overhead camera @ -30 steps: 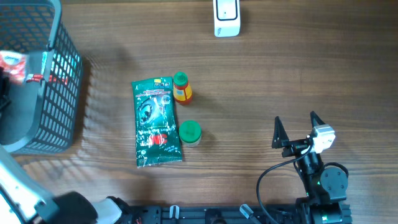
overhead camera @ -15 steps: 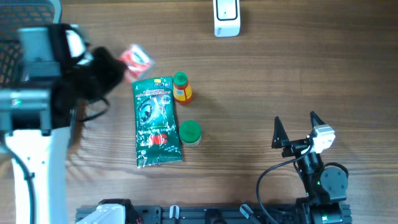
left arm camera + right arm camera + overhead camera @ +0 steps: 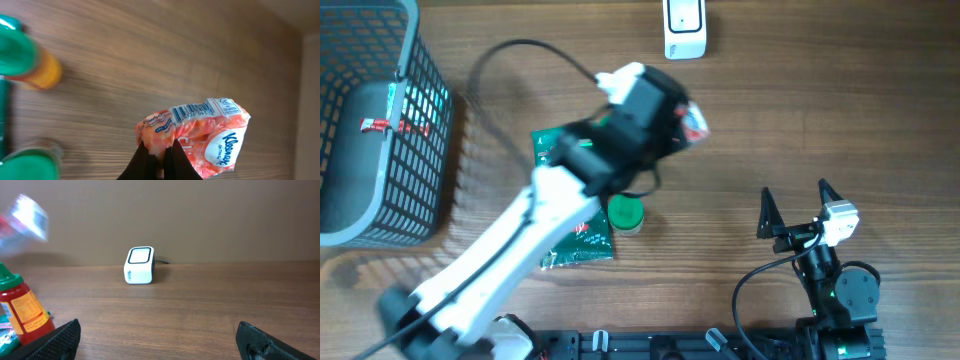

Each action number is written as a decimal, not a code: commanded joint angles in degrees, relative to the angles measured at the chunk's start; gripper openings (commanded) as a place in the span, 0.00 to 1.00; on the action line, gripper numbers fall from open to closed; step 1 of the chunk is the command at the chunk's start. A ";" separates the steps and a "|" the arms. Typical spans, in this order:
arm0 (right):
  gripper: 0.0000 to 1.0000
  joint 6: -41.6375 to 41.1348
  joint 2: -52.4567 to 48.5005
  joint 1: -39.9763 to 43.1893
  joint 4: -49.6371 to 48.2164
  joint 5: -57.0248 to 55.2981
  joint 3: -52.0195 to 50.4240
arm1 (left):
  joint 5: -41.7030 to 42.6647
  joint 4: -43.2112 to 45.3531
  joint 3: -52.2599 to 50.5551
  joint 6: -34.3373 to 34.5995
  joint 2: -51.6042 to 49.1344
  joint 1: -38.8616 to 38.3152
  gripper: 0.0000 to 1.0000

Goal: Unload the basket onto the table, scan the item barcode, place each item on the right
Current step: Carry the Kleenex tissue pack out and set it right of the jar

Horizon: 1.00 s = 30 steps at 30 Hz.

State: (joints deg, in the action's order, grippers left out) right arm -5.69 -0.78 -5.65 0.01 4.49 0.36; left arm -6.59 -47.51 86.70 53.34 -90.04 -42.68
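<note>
Wooden tabletop lies under you: your left claw is clenched on the tissue pack, held aloft short of the scanner; your right claw is spread wide, holding nothing.

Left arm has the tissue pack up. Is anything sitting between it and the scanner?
Nothing visible. The left gripper has the tissue pack pinched, and only bare table lies between it and the scanner. The bottle stands off to one side of that line.
</note>
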 commanded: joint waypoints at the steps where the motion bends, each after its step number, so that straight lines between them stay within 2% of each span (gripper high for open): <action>1: 1.00 0.83 0.50 -0.13 -0.17 0.50 -0.07 | -2.56 4.07 -0.68 3.69 -8.35 -5.38 0.04; 10: 1.00 0.85 0.50 -0.13 -0.17 0.48 -0.07 | -4.46 2.73 -0.68 18.40 -24.09 -6.64 0.04; 13: 1.00 0.83 0.50 -0.13 -0.17 0.48 -0.07 | -7.39 1.03 -0.68 21.38 -25.11 -6.60 0.04; 18: 1.00 0.83 0.50 -0.13 -0.17 0.48 -0.07 | -14.78 -8.09 -0.87 29.62 -25.18 -5.90 0.04; 22: 1.00 0.85 0.50 -0.13 -0.17 0.48 -0.07 | -14.93 -7.41 -1.11 29.62 -25.18 -5.31 0.04; 24: 1.00 0.83 0.50 -0.13 -0.17 0.50 -0.07 | -14.91 -7.43 -1.09 29.62 -25.18 -5.31 0.12; 26: 1.00 0.83 0.50 -0.13 -0.17 0.50 -0.07 | -14.86 -7.43 -1.09 29.62 -25.16 -5.31 0.27; 28: 0.99 0.83 0.50 -0.13 -0.17 0.48 -0.07 | -14.32 -7.43 -1.09 29.62 -24.46 -5.31 0.26; 29: 1.00 0.83 0.50 -0.13 -0.17 0.48 -0.07 | -14.32 -7.43 -1.07 29.62 -23.56 -5.31 0.20; 30: 1.00 0.83 0.50 -0.13 -0.17 0.48 -0.07 | -14.56 -7.43 -1.07 29.57 -22.56 -5.31 0.20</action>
State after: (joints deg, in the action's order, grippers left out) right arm -5.69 -0.78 -5.65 0.01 4.49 0.36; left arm -19.66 -55.00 86.19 82.46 -114.96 -48.10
